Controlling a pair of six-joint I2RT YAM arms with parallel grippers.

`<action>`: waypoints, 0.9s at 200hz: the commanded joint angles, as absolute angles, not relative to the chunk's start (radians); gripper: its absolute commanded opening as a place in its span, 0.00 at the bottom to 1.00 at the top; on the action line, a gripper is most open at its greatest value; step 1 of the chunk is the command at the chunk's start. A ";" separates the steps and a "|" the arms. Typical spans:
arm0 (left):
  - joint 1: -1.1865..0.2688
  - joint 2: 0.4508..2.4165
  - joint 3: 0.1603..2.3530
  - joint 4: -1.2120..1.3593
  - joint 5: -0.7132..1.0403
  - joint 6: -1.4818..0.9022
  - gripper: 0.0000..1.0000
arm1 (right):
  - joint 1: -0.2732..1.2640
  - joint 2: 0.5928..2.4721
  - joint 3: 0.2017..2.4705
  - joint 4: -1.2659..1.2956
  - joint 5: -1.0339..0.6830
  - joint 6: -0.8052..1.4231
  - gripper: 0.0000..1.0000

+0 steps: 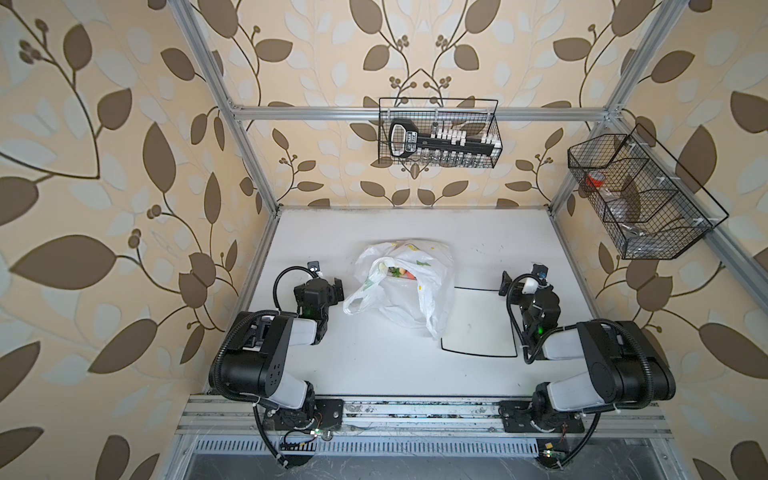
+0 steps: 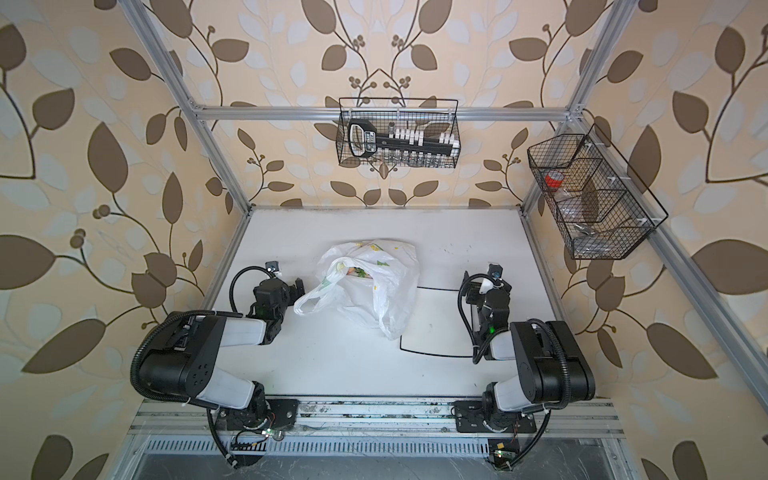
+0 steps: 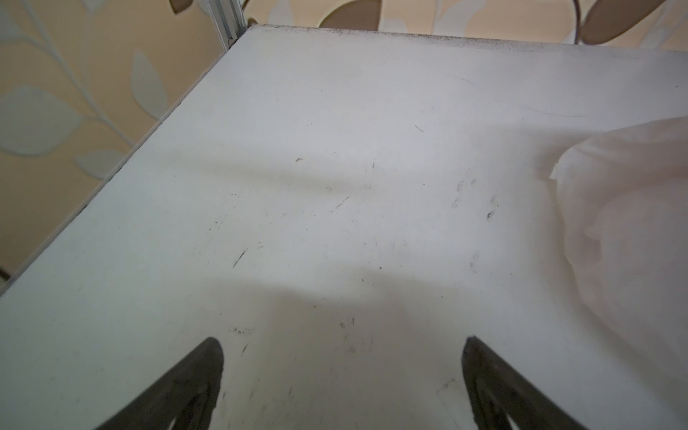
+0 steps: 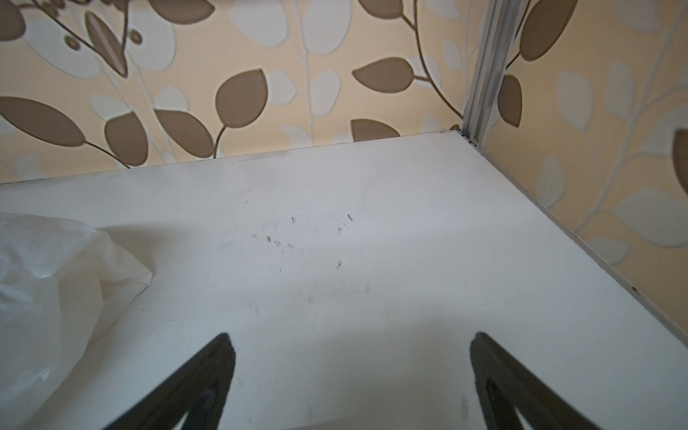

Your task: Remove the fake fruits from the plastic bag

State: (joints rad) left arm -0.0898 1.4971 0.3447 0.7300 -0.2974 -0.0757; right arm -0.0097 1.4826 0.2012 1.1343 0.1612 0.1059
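Plastic bag [image 1: 428,291] x1, fruits [image 1: 399,273] inside, count unclear; L gripper [image 3: 342,339], R gripper [image 4: 353,335] fingers spread, empty.

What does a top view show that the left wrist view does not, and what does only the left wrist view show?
Only a top view: the fake fruits inside the open mouth of the plastic bag, the black-rimmed plate partly covered by that bag, the wire basket on the back rail, and both arms. Only the left wrist view: the left gripper from close, jaws wide apart with nothing between them, above fine dark scuffs. Both: the plastic bag and the white table.
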 commanded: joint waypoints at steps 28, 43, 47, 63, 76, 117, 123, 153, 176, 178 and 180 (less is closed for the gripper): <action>-0.078 1.499 0.369 0.778 -0.325 -0.055 0.99 | -0.012 1.494 0.218 1.158 0.172 0.097 0.99; -0.079 1.499 0.371 0.777 -0.325 -0.055 0.99 | -0.013 1.494 0.218 1.158 0.172 0.097 0.99; -0.079 1.499 0.371 0.776 -0.326 -0.055 0.99 | -0.014 1.494 0.217 1.158 0.172 0.097 0.99; -0.078 1.499 0.369 0.777 -0.325 -0.055 0.99 | -0.013 1.494 0.218 1.158 0.172 0.097 0.99; -0.079 1.496 0.366 0.779 -0.325 -0.055 0.99 | -0.013 1.493 0.217 1.158 0.172 0.095 0.99; -0.089 1.302 0.402 0.560 -0.335 -0.055 0.99 | 0.013 1.314 0.281 0.894 0.198 0.090 0.99; -0.089 1.254 0.419 0.492 -0.358 -0.081 0.99 | 0.019 1.274 0.300 0.824 0.206 0.102 0.99; -0.089 1.026 0.446 0.269 -0.352 -0.252 0.99 | 0.023 1.060 0.324 0.645 0.146 0.283 0.99; -0.089 0.883 0.521 0.034 -0.358 -0.373 0.99 | 0.028 0.945 0.382 0.455 0.024 0.395 0.97; -0.089 0.872 0.529 0.005 -0.359 -0.386 0.99 | 0.029 0.937 0.389 0.436 0.016 0.405 0.97; -0.089 0.861 0.542 -0.019 -0.361 -0.403 0.99 | 0.031 0.931 0.396 0.419 0.002 0.414 0.97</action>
State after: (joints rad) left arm -0.0906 0.9691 0.4519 0.2859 -0.3283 -0.2260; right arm 0.0196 0.9993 0.3363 0.6815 0.1307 0.2607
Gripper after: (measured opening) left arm 0.989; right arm 0.979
